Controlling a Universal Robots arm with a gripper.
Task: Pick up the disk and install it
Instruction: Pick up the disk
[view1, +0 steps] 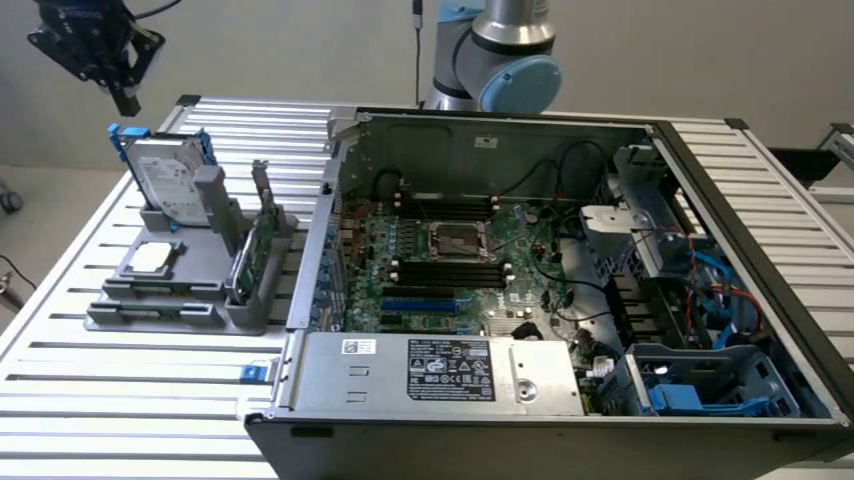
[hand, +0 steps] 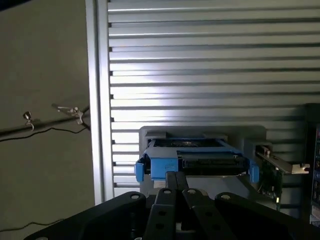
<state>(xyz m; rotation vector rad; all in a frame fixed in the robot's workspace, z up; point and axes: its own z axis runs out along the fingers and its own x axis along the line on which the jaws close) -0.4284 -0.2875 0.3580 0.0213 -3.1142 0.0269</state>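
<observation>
Slatted tabletop (view1: 120, 400): an opened computer case (view1: 467, 145) is carried, motherboard exposed. At the exterior view's left, the disk (view1: 174, 180) is stood upright in a grey holder (view1: 174, 300). The pincer (view1: 123, 100) is held above, closed together and empty. In the wrist view the disk's blue-railed top edge is seen.

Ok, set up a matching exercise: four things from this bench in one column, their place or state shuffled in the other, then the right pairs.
Things
1. disk
2. tool
3. processor chip
4. computer case

Place or state
A. lying flat on the grey holder
B. standing upright in the grey holder
C. shut, up in the air, touching nothing
D. open on top, motherboard exposed

Pairs: 1-B, 2-C, 3-A, 4-D
</observation>
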